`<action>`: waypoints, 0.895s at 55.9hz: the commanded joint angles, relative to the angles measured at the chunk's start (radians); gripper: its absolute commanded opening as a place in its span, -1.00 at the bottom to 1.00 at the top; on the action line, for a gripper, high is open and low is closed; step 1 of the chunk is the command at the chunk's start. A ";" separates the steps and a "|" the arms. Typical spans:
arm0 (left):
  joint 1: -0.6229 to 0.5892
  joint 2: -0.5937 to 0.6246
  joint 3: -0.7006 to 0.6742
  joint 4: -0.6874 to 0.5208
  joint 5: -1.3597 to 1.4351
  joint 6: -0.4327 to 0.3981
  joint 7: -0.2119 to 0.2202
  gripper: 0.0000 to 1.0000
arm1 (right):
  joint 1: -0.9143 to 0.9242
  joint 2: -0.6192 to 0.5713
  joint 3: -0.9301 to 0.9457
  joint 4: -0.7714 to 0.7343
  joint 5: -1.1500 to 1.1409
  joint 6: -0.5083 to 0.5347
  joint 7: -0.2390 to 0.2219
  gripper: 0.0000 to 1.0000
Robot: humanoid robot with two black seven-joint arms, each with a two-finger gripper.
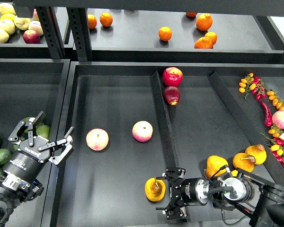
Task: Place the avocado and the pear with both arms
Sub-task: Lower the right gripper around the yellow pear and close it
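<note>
A yellow-orange pear (155, 189) with a brown top and dark stem stands at the front of the middle tray (118, 109). My right gripper (167, 195) is open and empty, just right of this pear, its prongs spread above and below the pear's right side. Several dark green avocados (0, 156) lie in the left bin. My left gripper (51, 131) is open and empty, over the bin's right wall, just right of one avocado (42, 131).
Two pink-yellow apples (97, 139) (142, 131) lie mid-tray. A black divider (162, 123) runs back to two red apples (172, 76). More pears (216, 165) lie right of it. Chillies and small tomatoes (274, 142) fill the right edge. Oranges (165, 33) sit on the back shelf.
</note>
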 commanded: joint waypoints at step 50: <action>-0.008 0.000 0.002 0.000 0.000 0.000 0.000 0.98 | -0.005 0.074 0.063 -0.078 0.002 -0.012 0.000 -0.08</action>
